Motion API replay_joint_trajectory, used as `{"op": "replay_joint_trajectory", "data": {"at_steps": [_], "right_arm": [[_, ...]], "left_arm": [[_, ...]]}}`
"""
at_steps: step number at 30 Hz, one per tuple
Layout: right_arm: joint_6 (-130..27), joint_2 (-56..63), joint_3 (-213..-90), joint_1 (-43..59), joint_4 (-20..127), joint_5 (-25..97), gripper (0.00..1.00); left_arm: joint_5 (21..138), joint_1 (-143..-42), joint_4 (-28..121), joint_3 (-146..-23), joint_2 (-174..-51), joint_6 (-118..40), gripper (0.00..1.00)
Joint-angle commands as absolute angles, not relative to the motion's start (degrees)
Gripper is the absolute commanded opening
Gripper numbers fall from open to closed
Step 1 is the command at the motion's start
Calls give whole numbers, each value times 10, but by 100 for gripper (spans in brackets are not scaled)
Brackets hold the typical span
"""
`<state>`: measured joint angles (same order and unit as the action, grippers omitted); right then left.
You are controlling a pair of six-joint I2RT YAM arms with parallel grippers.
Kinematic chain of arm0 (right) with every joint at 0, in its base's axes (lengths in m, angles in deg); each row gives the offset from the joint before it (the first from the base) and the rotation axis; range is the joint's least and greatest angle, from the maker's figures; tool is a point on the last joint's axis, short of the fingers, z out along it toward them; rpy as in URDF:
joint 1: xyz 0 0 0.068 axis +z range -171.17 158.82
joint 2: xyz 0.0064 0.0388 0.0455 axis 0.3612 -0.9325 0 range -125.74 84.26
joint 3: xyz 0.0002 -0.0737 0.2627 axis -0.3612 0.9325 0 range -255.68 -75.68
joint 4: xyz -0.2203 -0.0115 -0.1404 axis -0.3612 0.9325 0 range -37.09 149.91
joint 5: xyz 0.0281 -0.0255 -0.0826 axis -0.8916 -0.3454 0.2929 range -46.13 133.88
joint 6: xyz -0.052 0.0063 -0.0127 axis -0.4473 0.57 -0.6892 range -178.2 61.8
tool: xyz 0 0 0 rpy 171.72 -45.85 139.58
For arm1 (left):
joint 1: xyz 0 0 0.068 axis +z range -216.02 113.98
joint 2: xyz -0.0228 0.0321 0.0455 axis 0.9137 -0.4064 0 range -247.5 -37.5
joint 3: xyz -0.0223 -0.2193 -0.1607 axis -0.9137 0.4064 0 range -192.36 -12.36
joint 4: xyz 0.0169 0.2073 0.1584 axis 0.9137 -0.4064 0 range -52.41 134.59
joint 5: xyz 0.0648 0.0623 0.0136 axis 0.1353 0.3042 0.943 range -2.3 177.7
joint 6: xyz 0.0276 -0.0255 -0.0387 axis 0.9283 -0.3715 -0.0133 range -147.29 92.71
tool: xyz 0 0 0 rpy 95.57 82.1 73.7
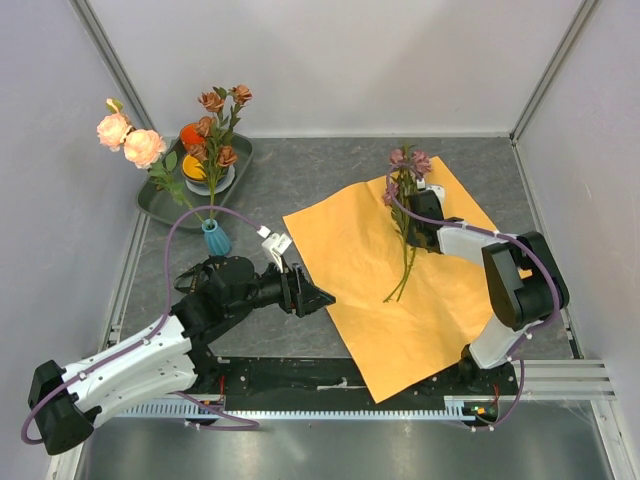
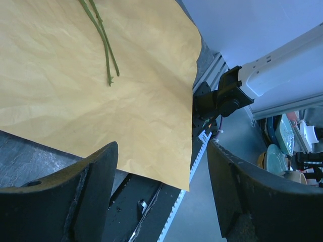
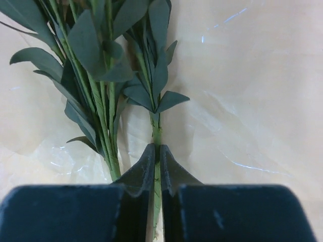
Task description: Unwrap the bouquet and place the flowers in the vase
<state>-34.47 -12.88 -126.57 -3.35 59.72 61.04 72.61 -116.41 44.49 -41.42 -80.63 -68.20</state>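
Paper (image 1: 360, 250), creased orange, slim leafy stem (image 3: 157, 132) pinched in right jaws

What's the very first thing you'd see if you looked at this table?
A big bright orange paper sheet lies spread flat across the middle of the table. On it lie mauve long-stemmed roses, and the right hand pinches one green stem. On the left, a small teal-blue ribbed vase holds tall peach-pink roses and rust-brown roses.
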Motion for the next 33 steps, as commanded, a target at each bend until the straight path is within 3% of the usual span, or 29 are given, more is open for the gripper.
{"op": "replay_joint_trajectory", "data": {"at_steps": [1, 9, 16, 21, 28, 33], "right_arm": [[-352, -122, -1284, -33, 596, 644, 4], [-344, -6, -1244, -33, 585, 746, 0], [-350, 159, -1238, -33, 603, 740, 0], [-366, 201, -1253, -33, 625, 712, 0], [-356, 264, -1234, -33, 601, 615, 0], [-277, 318, -1184, -28, 492, 399, 0]], "left_arm": [[729, -1168, 463, -415, -807, -686, 77], [730, -1168, 463, -418, -807, -690, 77], [717, -1168, 483, -435, -835, -695, 81], [705, -1168, 506, -458, -874, -698, 84], [647, -1168, 546, -511, -953, -697, 87], [621, -1168, 567, -550, -1012, -690, 88]]}}
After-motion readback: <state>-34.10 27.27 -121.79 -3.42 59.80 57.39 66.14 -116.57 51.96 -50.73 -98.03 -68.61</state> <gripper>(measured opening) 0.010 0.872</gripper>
